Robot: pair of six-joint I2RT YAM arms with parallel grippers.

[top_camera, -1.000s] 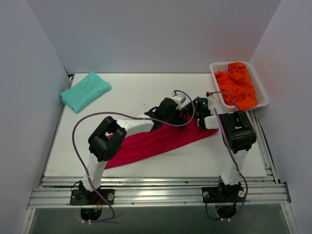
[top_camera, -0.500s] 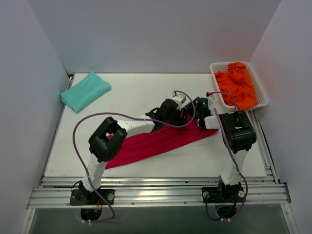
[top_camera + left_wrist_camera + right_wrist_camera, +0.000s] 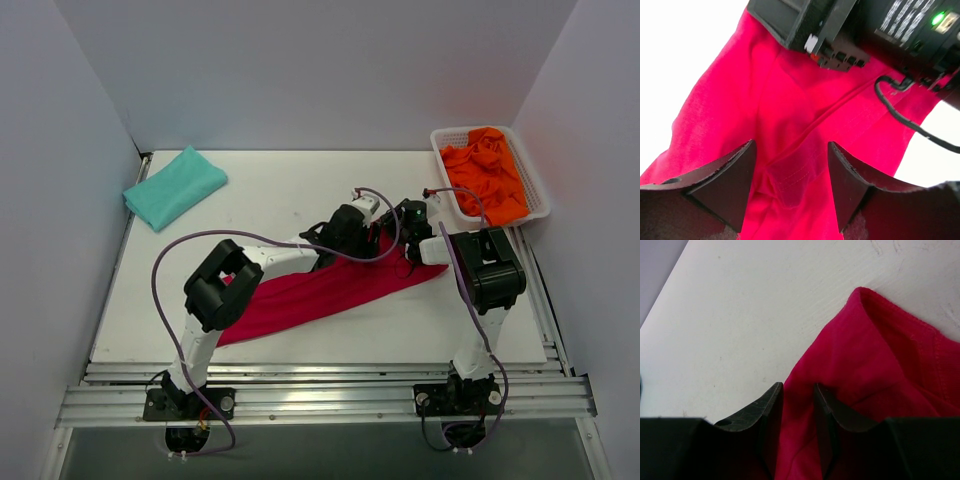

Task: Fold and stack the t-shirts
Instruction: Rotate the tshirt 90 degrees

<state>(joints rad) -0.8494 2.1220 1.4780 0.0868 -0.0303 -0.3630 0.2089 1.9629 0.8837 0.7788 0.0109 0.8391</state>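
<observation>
The crimson red t-shirt (image 3: 320,290) lies stretched slantwise across the middle of the table, from front left to right. My left gripper (image 3: 370,232) hangs over its far right end. In the left wrist view it (image 3: 791,162) is open, with a stitched fold of the red cloth (image 3: 740,100) between the jaws. My right gripper (image 3: 399,234) is right beside it and is partly open over an edge of the red shirt (image 3: 880,350). The teal t-shirt (image 3: 175,186) lies folded at the back left. Orange t-shirts (image 3: 486,175) fill a basket.
The white basket (image 3: 536,195) stands at the back right corner, close to the right arm. The two wrists are nearly touching; the right wrist's body (image 3: 865,25) fills the top of the left wrist view. The white table (image 3: 280,190) is walled on three sides.
Almost nothing. The left arm has crept slightly to the right; the right arm and the red shirt look the same.
</observation>
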